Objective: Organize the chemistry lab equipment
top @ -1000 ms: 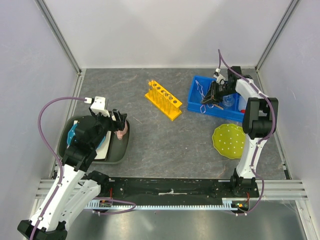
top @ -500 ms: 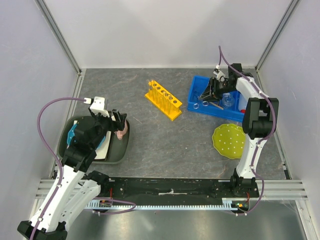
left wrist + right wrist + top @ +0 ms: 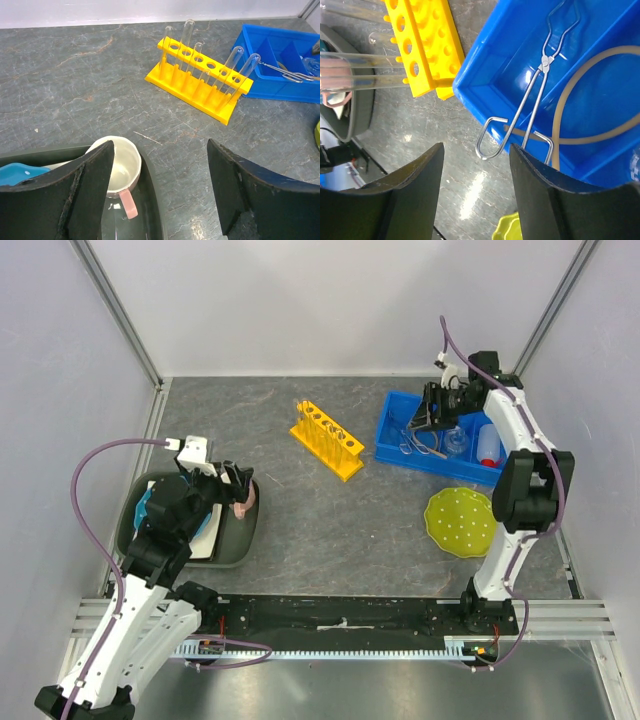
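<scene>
At the upper right, the metal tongs [image 3: 544, 61] and tan rubber loop [image 3: 557, 115] are laid in the blue bin [image 3: 490, 55] to be kept together, the right claw [image 3: 476, 149] is held spread and empty above them, and the left claw [image 3: 160, 145] is spread by the mug [image 3: 125, 167]

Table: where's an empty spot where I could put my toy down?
The biggest bare patch is the grey middle, between the dark tray, the yellow rack and the green plate. The back-left corner, left of the rack, is bare too. The blue bin is crowded: tongs, loop and the right claw above it.
</scene>
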You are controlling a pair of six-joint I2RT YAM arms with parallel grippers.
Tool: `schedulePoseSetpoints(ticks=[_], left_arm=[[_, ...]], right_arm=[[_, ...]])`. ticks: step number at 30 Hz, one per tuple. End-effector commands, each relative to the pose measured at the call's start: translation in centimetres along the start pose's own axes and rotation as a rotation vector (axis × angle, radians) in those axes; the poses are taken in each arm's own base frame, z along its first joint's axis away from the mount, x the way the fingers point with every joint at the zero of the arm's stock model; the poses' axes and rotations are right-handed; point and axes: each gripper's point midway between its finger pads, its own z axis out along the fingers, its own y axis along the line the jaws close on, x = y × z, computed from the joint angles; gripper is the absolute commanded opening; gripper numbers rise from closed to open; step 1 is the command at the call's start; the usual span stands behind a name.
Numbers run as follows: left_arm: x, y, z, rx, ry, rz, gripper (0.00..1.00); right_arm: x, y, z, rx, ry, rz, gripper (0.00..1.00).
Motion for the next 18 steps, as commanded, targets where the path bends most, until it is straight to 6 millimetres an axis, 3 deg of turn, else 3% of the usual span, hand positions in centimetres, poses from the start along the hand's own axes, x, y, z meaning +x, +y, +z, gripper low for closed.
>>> schedulePoseSetpoints(ticks=[1, 3, 4, 6, 10, 11, 12, 14, 15, 16, 17, 18], left_arm=[[-1.5, -0.3, -0.2, 0.018, -0.07, 0.007, 0.84], [-1.5, -0.4, -0.3, 0.023, -0.083, -0.013, 0.95], [-1.8, -0.7, -0.5, 0.039, -0.099, -0.022, 1.0], [-2.0, -1.4, -0.6, 0.075, -0.097, -0.041, 1.0], [-3.1, -3.5, -1.5, 0.173, -0.043, -0.086, 1.0], [-4.0, -3.9, -1.9, 0.183, -0.03, -0.106, 1.0], [-4.5, -4.2, -2.1, 0.193, -0.026, -0.115, 1.0], [-6.3, -5.1, -2.6, 0.228, -0.028, -0.145, 1.0], [-6.3, -5.3, -2.8, 0.237, -0.003, -0.157, 1.0], [-6.8, -6.0, -3.2, 0.268, 0.006, -0.168, 1.0], [-8.8, -6.6, -4.0, 0.295, -0.019, -0.181, 1.0], [-8.8, -6.9, -3.9, 0.307, 0.014, -0.189, 1.0]], right_arm=[[-2.8, 3.4, -6.1, 0.077, -0.137, -0.272, 0.63], [-2.4, 4.0, -7.4, 0.102, -0.154, -0.326, 0.64], [-2.6, 5.0, -9.0, 0.128, -0.189, -0.388, 0.64], [-1.9, 5.4, -10.4, 0.154, -0.205, -0.439, 0.68], [-1.3, 7.5, -15.4, 0.249, -0.317, -0.568, 0.8], [-0.9, 7.0, -16.2, 0.274, -0.329, -0.571, 0.82], [-1.1, 8.1, -18.0, 0.298, -0.391, -0.61, 0.83], [-0.7, 7.9, -19.7, 0.35, -0.445, -0.611, 0.95], [-1.3, 8.7, -22.4, 0.407, -0.544, -0.642, 0.98], [-1.4, 8.7, -23.6, 0.443, -0.588, -0.645, 0.98], [-1.1, 8.1, -24.1, 0.481, -0.613, -0.63, 0.98], [-1.9, 8.5, -27.4, 0.591, -0.751, -0.587, 0.98]])
